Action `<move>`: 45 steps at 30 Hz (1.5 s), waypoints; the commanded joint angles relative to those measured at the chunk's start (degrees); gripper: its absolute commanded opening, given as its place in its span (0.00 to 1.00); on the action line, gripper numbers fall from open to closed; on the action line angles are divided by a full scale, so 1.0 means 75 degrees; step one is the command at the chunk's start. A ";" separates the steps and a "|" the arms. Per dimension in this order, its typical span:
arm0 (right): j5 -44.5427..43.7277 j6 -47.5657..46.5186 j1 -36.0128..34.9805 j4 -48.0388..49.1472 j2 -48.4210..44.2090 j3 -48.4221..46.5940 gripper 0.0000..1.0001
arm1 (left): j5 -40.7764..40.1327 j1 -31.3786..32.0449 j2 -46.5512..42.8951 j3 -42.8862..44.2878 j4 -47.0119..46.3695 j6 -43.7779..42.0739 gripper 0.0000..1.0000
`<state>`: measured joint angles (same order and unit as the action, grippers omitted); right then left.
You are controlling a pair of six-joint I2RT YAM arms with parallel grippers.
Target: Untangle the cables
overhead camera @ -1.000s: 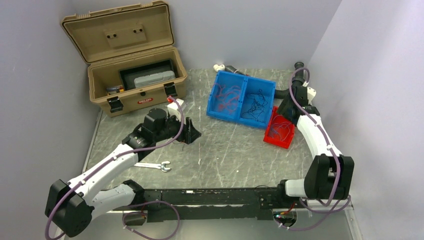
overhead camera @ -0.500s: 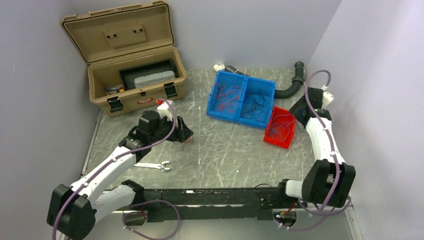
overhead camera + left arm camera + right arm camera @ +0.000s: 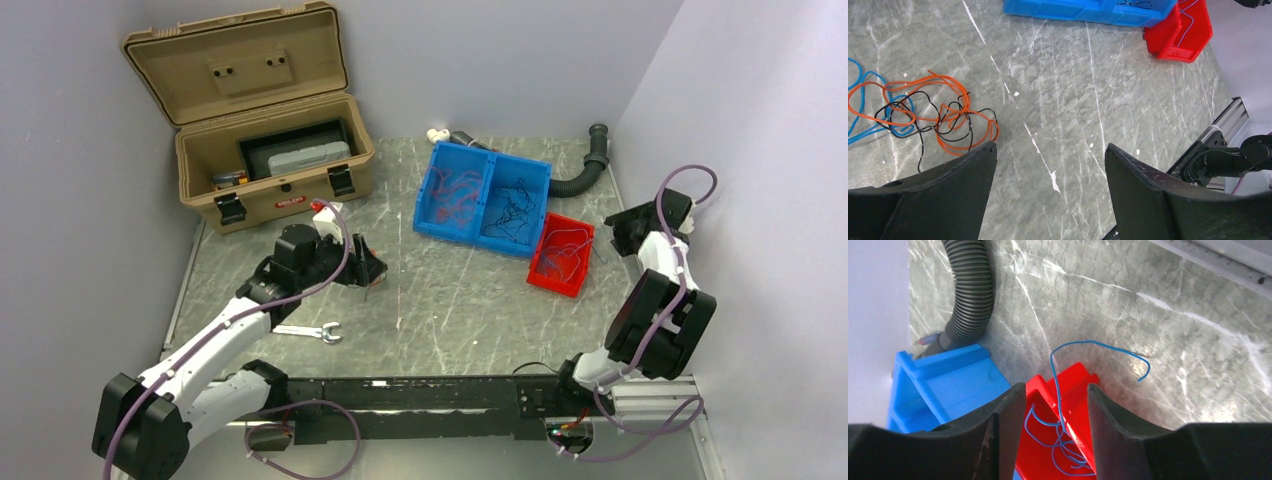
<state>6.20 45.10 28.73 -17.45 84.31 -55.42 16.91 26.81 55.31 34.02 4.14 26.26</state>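
A loose tangle of orange, black and blue cables lies on the grey table, just left of my left gripper. That gripper is open and holds nothing. It hovers well above the table. A red bin holds several blue wires, and one blue wire arches over its rim onto the table. My right gripper is above that bin's corner, open, with the wire showing below the gap but not pinched. A blue two-part bin holds red wires on the left and black wires on the right.
An open tan toolbox stands at the back left. A wrench lies near my left arm. A black corrugated hose curves behind the bins by the right wall. A black rail runs along the near edge.
My right arm has drawn back from the red bin towards the right wall, and its jaws have narrowed a little. My left gripper shifted slightly left and lower early on, then held still.
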 commanded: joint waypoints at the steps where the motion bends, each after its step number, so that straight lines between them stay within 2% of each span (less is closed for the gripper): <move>1: 0.0889 0.0625 0.0155 0.0881 0.0217 0.0034 0.49 | 0.0152 -0.0026 -0.0179 -0.0042 -0.0294 0.0049 0.82; 5: 0.0986 0.0655 0.0164 0.1042 0.0335 0.0103 0.44 | 0.0092 -0.0024 -0.0191 -0.0027 -0.0228 0.0004 0.82; 16: 0.1041 0.0617 0.0158 0.1257 0.0660 0.0547 0.41 | 0.0018 -0.0024 -0.0114 0.0036 -0.0166 -0.0080 0.82; 17: 0.1048 0.0622 0.0160 0.1285 0.0690 0.0570 0.39 | 0.0019 -0.0024 -0.0121 0.0026 -0.0174 -0.0080 0.82; 20: 0.1025 0.0572 0.0154 0.1317 0.0656 0.0585 0.20 | 0.0009 -0.0029 -0.0119 0.0023 -0.0163 -0.0079 0.82; 22: 0.0730 0.0474 0.0102 0.1109 0.0437 0.0519 0.11 | -0.0008 -0.0025 -0.0124 0.0034 -0.0134 -0.0094 0.82; 25: 0.0076 0.0179 -0.0128 0.0739 0.0023 0.0403 0.09 | -0.0003 -0.0030 -0.0127 0.0046 -0.0151 -0.0083 0.82; 28: -0.0239 -0.0008 -0.0297 0.0554 -0.0302 0.0397 0.00 | 0.0016 -0.0029 -0.0103 0.0055 -0.0166 -0.0085 0.82; 31: -0.0601 -0.0276 -0.0584 0.0352 -0.0639 0.0321 0.00 | 0.0022 -0.0024 -0.0118 0.0070 -0.0135 -0.0102 0.82; 35: -0.1867 -0.0857 -0.1486 -0.0265 -0.1082 -0.0036 0.00 | 0.0030 -0.0033 -0.0138 0.0058 -0.0119 -0.0103 0.82; 42: -0.2813 -0.1529 -0.2784 -0.0806 -0.1619 -0.0132 0.00 | 0.0002 -0.0027 -0.0196 0.0052 -0.0107 -0.0091 0.82; 45: -0.2835 -0.1683 -0.3048 -0.0858 -0.1628 0.0028 0.00 | 0.0002 -0.0026 -0.0230 0.0058 -0.0072 -0.0103 0.82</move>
<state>-10.68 35.88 7.66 -21.26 73.19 -54.35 16.84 26.81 55.05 33.98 4.21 26.17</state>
